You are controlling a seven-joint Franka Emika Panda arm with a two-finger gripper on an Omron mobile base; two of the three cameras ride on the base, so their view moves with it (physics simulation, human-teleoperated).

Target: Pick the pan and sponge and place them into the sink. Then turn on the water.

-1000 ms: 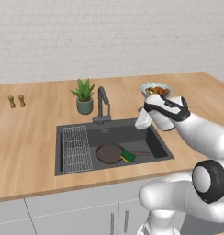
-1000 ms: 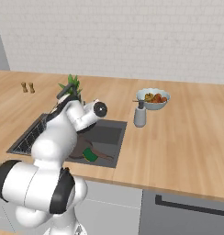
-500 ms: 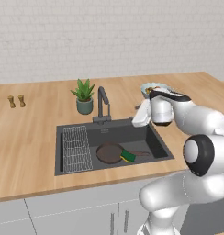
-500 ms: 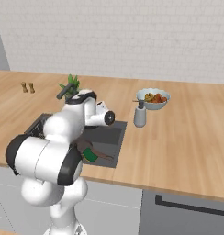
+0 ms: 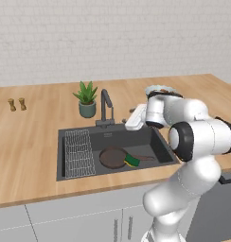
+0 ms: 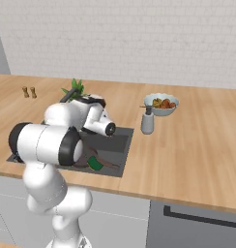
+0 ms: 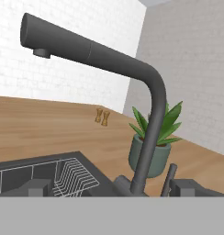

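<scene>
Pan [image 5: 112, 157], sponge [image 5: 132, 160] in sink [image 5: 155, 142]; jaws near tap [image 5: 106, 108], state unclear

A small potted plant [image 5: 86, 98] stands on the wooden bench [image 5: 27, 137] near its back edge. Two little brown shakers [image 5: 17, 104] stand side by side toward the back left. A pale bowl of colourful food [image 6: 161, 103] sits further right, with a grey soap dispenser [image 6: 147, 122] just before it.

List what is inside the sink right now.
In the sink lie the pan, the sponge against its rim, and a wire rack on the left. The drain is covered; no water runs from the tap.
</scene>
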